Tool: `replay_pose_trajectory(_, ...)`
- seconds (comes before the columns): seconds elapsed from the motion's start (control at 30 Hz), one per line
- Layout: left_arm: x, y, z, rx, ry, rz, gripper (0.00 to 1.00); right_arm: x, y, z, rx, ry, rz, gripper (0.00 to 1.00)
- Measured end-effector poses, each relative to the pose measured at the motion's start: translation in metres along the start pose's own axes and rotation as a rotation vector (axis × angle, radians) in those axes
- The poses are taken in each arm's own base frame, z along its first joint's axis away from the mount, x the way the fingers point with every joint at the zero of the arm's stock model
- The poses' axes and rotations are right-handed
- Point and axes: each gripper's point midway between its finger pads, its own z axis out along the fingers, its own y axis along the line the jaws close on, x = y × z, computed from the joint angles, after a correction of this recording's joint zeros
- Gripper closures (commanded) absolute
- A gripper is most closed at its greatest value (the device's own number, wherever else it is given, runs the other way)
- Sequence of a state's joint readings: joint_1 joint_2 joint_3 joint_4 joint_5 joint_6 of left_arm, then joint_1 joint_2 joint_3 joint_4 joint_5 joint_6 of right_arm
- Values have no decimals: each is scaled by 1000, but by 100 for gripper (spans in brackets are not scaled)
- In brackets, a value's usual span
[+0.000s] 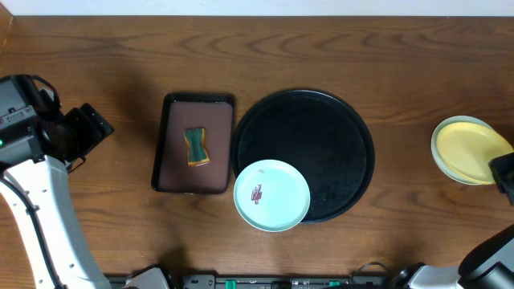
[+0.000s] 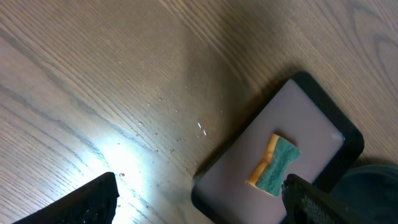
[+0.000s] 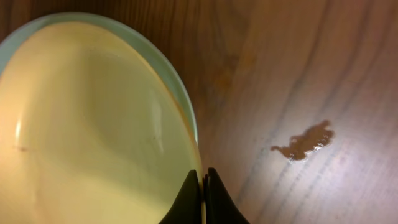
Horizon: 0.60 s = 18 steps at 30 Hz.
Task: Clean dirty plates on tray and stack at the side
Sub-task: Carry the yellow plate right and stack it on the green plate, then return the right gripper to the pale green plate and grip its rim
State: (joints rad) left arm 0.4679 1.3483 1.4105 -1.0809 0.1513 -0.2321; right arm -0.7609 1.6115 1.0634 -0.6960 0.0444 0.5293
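The yellow plate [image 3: 93, 124] is held in the right pincer over a pale mint plate [image 3: 93, 18], of which only a thin strip of rim shows round its edge. Both plates are right at the right pincer [image 3: 203, 186]. The pincer's two dark fingers are pressed almost together at the yellow plate's rim, with only a thin pale sliver between them that looks like the rim itself. From overhead the right pincer [image 1: 504, 172] is cut off by the picture's edge and covers the near side of the two plates. Just beside its fingers on the bare wood is a small brown puddle [image 3: 305, 140].

The third plate [image 1: 271, 195], mint with a reddish smear [image 1: 258, 193] at its centre, lies well away from that pincer, between the two arms. It is partly on the black tray [image 1: 321, 144] and overhangs the tray's rim toward the near table edge.

The left pincer [image 2: 200, 180] is spread wide and holds nothing; only the tips of its fingers [image 2: 93, 199] enter its own view. Near it is a brown rectangular tray [image 1: 194, 143], and on this lies a green and yellow sponge [image 2: 273, 167]. Fine droplets [image 2: 155, 130] fleck the wood under a bright glare.
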Motion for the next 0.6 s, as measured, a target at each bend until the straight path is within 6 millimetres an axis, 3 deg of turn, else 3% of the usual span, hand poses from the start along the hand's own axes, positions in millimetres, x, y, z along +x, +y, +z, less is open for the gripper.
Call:
replay_pose_trajectory(0.03, 0, 0, 0, 0, 0, 0, 15, 1, 3, 3, -21, -3, -15, 50)
replay_pose_trajectory(0.07, 0, 0, 0, 0, 0, 0, 15, 0, 8, 5, -51, -8, -30, 37)
replay_pose_trajectory(0.13, 0, 0, 0, 0, 0, 0, 15, 2, 15, 4, -87, 6, -46, 32)
replay_pose_trajectory(0.27, 0, 0, 0, 0, 0, 0, 15, 15, 20, -4, -121, 63, -57, 34)
replay_pose_trajectory(0.37, 0, 0, 0, 0, 0, 0, 15, 18, 38, -24, -213, 49, -92, 39)
replay_pose_trajectory(0.5, 0, 0, 0, 0, 0, 0, 15, 37, 97, -94, -480, -7, -249, 49)
replay_pose_trajectory(0.53, 0, 0, 0, 0, 0, 0, 15, 56, 118, -121, -573, -9, -339, 50)
replay_pose_trajectory(0.57, 0, 0, 0, 0, 0, 0, 15, 65, 125, -129, -594, -9, -378, 51)
replay_pose_trajectory(0.6, 0, 0, 0, 0, 0, 0, 15, 93, 140, -146, -654, 21, -474, 52)
